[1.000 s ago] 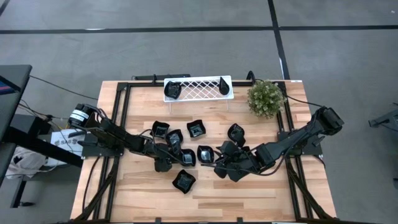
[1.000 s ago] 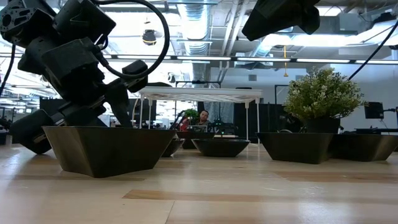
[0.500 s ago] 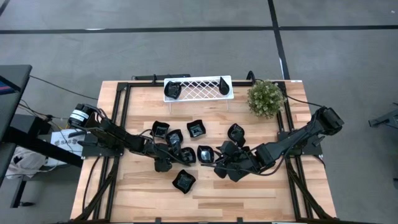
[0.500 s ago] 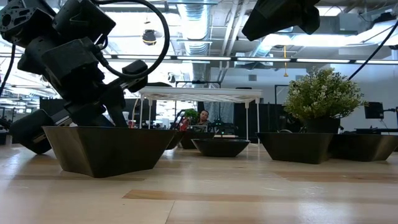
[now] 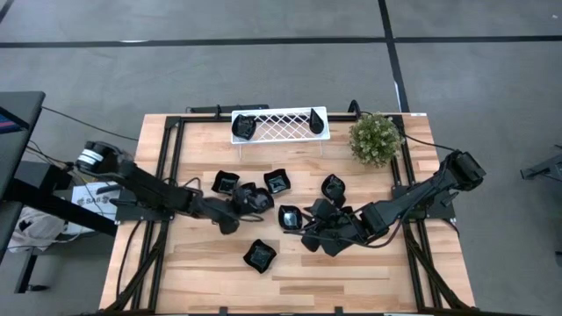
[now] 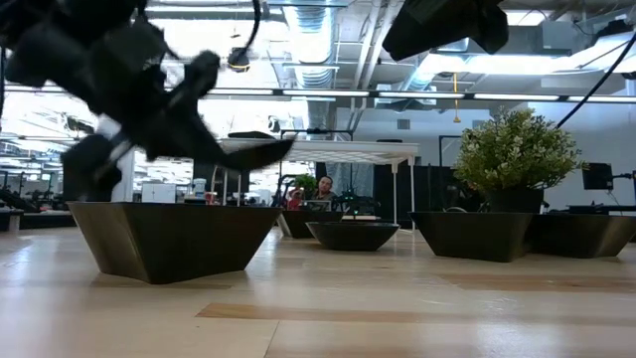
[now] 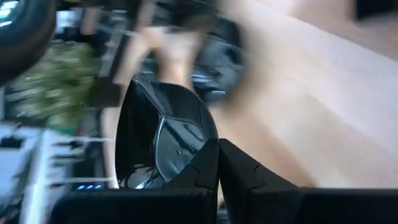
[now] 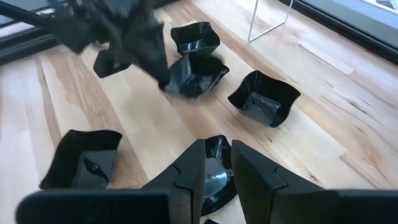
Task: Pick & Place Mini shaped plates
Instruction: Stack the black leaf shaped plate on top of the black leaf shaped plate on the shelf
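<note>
Your left gripper point(image 5: 248, 201) is clamped shut on the rim of one black dish point(image 7: 165, 140) and carries it clear of the table point(image 5: 369, 272), so a thin edge grip could let it swing or drop into the dishes point(image 5: 277, 182) crowded just below. Your right gripper point(image 8: 216, 163) hovers part open and empty above the dishes near the table's middle, close to the left arm's path. The tray point(image 5: 279, 124) at the far edge holds two dishes with room between; the plant point(image 5: 375, 138) stands just beside it
</note>
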You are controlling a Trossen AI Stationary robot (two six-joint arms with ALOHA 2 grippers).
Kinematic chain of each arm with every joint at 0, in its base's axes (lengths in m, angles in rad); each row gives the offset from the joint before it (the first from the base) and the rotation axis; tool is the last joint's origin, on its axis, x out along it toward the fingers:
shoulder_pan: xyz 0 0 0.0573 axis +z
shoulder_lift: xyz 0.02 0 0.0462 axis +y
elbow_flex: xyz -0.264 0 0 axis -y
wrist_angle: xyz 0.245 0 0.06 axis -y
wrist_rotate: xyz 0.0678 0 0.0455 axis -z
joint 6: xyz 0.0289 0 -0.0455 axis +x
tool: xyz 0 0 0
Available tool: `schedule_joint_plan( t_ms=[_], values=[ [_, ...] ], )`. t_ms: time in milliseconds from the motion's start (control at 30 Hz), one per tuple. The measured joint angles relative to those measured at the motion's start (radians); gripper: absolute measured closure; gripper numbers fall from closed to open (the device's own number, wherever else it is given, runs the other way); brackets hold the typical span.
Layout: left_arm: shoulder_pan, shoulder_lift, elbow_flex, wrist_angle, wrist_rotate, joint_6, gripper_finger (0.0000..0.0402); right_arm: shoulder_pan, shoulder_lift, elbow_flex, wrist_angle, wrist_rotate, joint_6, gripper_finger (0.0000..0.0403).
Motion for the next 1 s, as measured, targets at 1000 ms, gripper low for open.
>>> schedule_joint_plan(
  t_ms=[1000],
  values=[
    [0.011,-0.604,0.158,-0.265,-0.231,-0.825,0.0395,-0.109,0.000,0.000,0.262,-0.012,0.014,0.0329]
  ],
)
